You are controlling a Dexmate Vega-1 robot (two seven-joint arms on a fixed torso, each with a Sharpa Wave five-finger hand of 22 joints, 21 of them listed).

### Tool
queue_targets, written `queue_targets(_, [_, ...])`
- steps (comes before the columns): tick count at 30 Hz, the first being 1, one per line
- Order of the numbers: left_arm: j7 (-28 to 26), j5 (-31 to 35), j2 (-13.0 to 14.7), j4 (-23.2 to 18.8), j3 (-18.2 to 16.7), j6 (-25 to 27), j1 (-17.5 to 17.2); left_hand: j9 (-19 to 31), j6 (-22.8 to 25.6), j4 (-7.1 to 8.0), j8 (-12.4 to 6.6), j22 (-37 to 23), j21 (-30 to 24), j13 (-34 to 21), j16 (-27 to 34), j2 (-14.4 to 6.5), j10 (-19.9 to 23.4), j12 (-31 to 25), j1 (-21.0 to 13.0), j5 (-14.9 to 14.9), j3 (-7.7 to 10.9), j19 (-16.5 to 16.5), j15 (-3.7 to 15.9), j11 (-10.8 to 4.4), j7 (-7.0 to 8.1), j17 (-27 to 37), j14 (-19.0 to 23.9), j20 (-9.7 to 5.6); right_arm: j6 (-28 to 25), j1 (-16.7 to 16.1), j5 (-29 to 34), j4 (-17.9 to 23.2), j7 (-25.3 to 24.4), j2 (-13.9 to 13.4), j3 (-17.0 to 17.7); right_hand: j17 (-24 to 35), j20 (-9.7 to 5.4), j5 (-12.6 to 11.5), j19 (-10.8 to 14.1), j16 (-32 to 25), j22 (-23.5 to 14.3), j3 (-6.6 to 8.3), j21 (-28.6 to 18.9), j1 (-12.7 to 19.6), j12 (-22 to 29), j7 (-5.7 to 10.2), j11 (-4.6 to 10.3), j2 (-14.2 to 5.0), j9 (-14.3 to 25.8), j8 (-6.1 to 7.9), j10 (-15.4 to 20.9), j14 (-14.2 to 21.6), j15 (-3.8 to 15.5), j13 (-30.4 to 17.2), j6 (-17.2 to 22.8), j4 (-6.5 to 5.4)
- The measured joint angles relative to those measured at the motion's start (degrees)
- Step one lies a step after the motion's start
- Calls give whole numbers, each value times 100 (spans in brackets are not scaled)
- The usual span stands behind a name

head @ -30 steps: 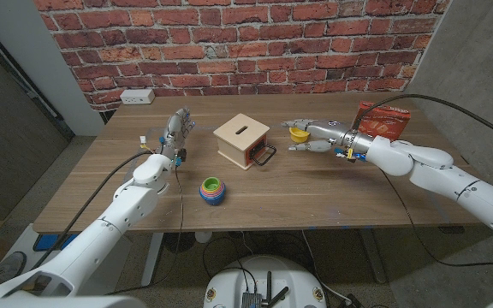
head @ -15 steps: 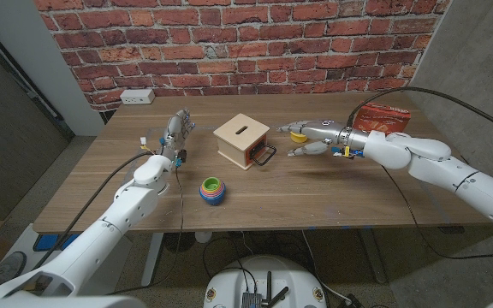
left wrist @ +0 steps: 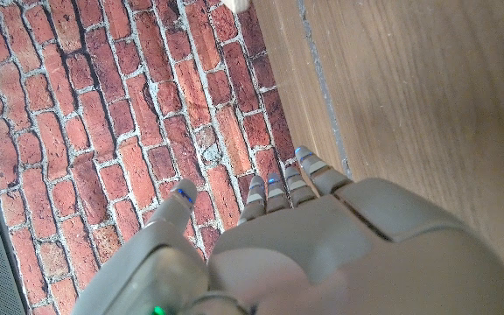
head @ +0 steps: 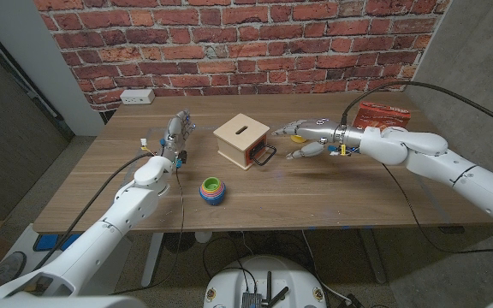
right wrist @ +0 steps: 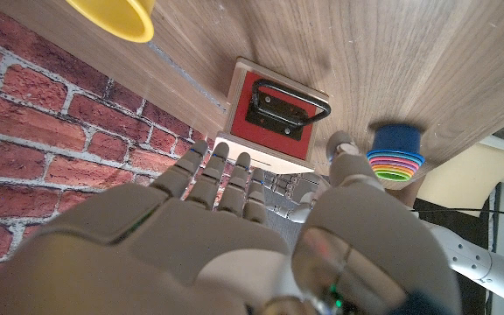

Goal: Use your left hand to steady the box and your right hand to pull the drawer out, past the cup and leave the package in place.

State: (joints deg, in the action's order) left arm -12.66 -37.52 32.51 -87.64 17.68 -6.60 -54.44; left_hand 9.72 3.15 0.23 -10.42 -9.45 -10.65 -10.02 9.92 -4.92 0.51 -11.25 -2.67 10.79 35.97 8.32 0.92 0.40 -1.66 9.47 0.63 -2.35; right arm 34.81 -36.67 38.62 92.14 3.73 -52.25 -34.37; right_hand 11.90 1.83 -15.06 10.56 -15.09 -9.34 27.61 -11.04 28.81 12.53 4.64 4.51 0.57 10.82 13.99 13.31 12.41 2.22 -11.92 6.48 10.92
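The wooden table (head: pixel 255 192) carries a wooden box (head: pixel 241 141) (red drawer front, black handle). Near its front sits a stack of coloured cups (head: pixel 211 189); right of it, a yellow cup (right wrist: pixel 112 17) and, farther off, a red package (head: pixel 383 117).

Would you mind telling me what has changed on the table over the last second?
The right hand, open and holding nothing, has moved toward the wooden box and now hovers close to the drawer handle, covering the yellow cup. The left hand, stacked cups and red package stayed put.
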Motion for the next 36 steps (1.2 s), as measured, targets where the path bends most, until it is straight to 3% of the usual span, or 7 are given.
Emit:
queue_targets(14, [27,-40,8,24,0,31,-2,0,0,0,0,0,0,1,0,0,0,0,0,0,0,31,0,0,0,0,0,31,88,193,607,79,14,62,-145,78,-60,-23,326,-227,0,38,-27,521,84,130,41,221,26,149,347,462,13,-75,395,-38])
queue_targets(15, [30,-51,8,24,0,52,-2,0,0,0,0,0,0,1,0,0,0,0,0,0,0,31,0,0,0,0,0,31,114,350,646,69,5,127,-257,78,-82,-23,348,-238,0,38,-27,522,106,138,47,219,26,158,397,500,10,-75,403,-38])
queue_targets(29, [-31,-55,8,0,-12,63,-20,0,0,0,0,0,0,1,0,2,0,0,2,0,0,30,0,0,0,0,0,31,303,698,977,-133,63,311,-562,130,-124,-23,389,-347,-15,61,-27,703,149,261,120,250,26,193,614,668,12,-128,569,-61])
queue_targets(36, [-31,-55,-5,9,-11,69,5,0,0,0,0,0,0,2,0,31,0,0,31,0,0,30,0,0,0,0,-1,31,279,783,1030,-143,224,369,-661,130,-152,-23,418,-381,-15,60,-27,847,149,301,229,260,26,237,740,800,24,-128,649,-61])
